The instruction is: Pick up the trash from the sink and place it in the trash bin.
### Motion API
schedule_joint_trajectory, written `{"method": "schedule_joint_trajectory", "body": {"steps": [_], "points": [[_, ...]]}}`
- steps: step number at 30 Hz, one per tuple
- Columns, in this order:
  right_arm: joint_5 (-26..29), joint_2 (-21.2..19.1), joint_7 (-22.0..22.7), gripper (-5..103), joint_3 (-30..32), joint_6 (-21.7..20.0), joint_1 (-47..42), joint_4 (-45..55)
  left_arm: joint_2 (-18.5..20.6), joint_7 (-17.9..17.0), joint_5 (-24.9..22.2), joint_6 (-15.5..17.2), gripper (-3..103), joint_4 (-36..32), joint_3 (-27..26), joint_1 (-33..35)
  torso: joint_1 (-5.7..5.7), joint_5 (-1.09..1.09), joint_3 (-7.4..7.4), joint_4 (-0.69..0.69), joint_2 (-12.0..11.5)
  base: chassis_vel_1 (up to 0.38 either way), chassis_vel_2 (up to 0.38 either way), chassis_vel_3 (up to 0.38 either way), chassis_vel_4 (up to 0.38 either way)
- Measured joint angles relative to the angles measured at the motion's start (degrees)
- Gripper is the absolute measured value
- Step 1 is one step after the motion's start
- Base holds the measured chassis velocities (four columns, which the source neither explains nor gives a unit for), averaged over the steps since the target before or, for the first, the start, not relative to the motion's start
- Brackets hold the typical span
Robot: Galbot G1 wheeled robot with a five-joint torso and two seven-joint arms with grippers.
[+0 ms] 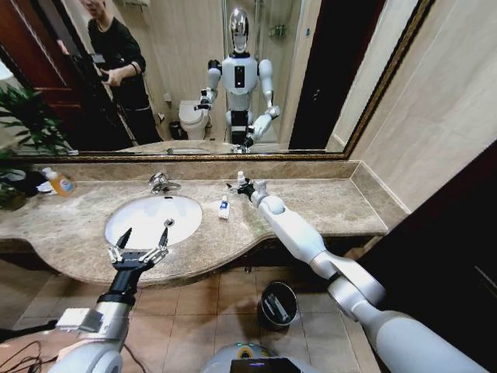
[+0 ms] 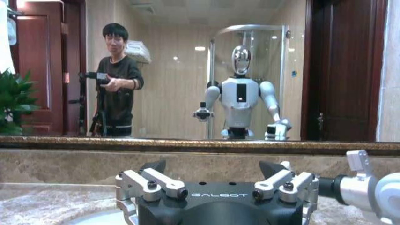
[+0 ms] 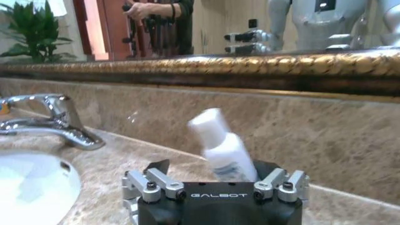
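A beige marble counter (image 1: 326,206) runs beneath a wall mirror, with an oval white sink (image 1: 147,217) set into it. A chrome tap (image 1: 161,183) stands behind the basin. A small white tube with blue label (image 1: 224,208) lies on the counter just beside the right gripper (image 1: 242,187). A yellow bottle (image 1: 59,182) stands far beyond the left gripper (image 1: 141,239). On the tiled floor (image 1: 202,311) sits a dark trash bin (image 1: 277,305).

Warm, even indoor light, moderately bright. Head view has strong wide-angle bend: mirror frame (image 1: 194,155) and worktop (image 1: 326,203) edge curve, corners stretched. The sink (image 1: 151,219) basin is glary white, nearly blown out. Floor below the worktop sits in shade. Left wrist view is sharp on the mirror reflection, a ceiling lamp glare spot in it. Right wrist view is soft; the white bottle (image 3: 224,149) is motion-blurred, tap (image 3: 56,122) shows bright highlights.
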Motion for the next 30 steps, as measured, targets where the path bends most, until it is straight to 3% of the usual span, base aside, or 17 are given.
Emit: {"method": "schedule_joint_trajectory", "body": {"steps": [6,8,10,11,12,14,15,18,22,28,30], "points": [[-0.5,0.9,0.4,76,-0.6,0.1,-0.4,-0.7,0.0,0.0,0.0,0.0,100,0.0,0.0,0.0,0.0,0.0,0.0,0.0,0.0,0.0,0.0,0.0,0.0],[-0.9,1.7,0.0,65,-0.5,0.9,0.5,-3.1,0.0,0.0,0.0,0.0,100,0.0,0.0,0.0,-0.01,0.01,-0.02,0.01,0.0,0.0,0.0,0.0,0.0],[-1.1,1.9,-0.1,65,-0.4,1.1,0.7,-3.5,0.0,0.0,0.0,0.0,100,0.0,0.0,0.0,-0.01,0.01,-0.02,0.01,0.0,0.0,0.0,0.0,0.0],[-1.4,2.5,-0.5,55,-0.1,1.9,1.1,-5.1,0.0,0.0,0.0,0.0,100,0.0,0.0,0.0,-0.01,0.01,-0.02,0.02,0.0,0.0,0.0,0.0,0.0],[-1.4,2.6,-0.5,51,0.0,2.1,1.3,-5.4,0.0,0.0,0.0,0.0,100,0.0,0.0,0.0,-0.01,0.0,-0.01,0.01,0.0,0.0,0.0,0.0,0.0],[-1.3,2.7,-0.5,51,0.0,2.1,1.3,-5.4,0.0,0.0,0.0,0.0,100,0.0,0.0,0.0,-0.01,-0.01,-0.02,0.0,0.0,0.0,0.0,0.0,0.0],[-1.2,2.6,-0.5,44,-0.1,2.2,1.4,-5.4,0.0,0.0,0.0,0.0,100,0.0,0.0,0.0,-0.01,-0.01,-0.01,0.0,0.0,0.0,0.0,0.0,0.0],[-1.1,2.4,-0.5,40,-0.4,2.1,1.5,-5.4,0.0,0.0,0.0,0.0,100,0.0,0.0,0.0,-0.01,-0.01,0.0,0.0,0.0,0.0,0.0,0.0,0.0],[-0.4,0.8,-0.5,27,-1.0,2.1,2.0,-3.2,0.0,0.0,0.0,0.0,100,0.0,0.0,0.0,0.0,0.01,0.01,0.0,0.0,0.0,0.0,0.0,0.0],[0.5,-2.3,0.0,23,-2.1,1.7,2.0,1.1,0.0,0.0,0.0,0.0,100,0.0,0.0,0.0,0.0,0.01,0.01,0.0,0.0,0.0,0.0,0.0,0.0],[1.8,-5.2,1.0,23,-2.2,0.8,1.4,6.1,0.0,0.0,0.0,0.0,100,0.0,0.0,0.0,0.0,0.01,0.0,0.01,0.0,0.0,0.0,0.0,0.0]]}}
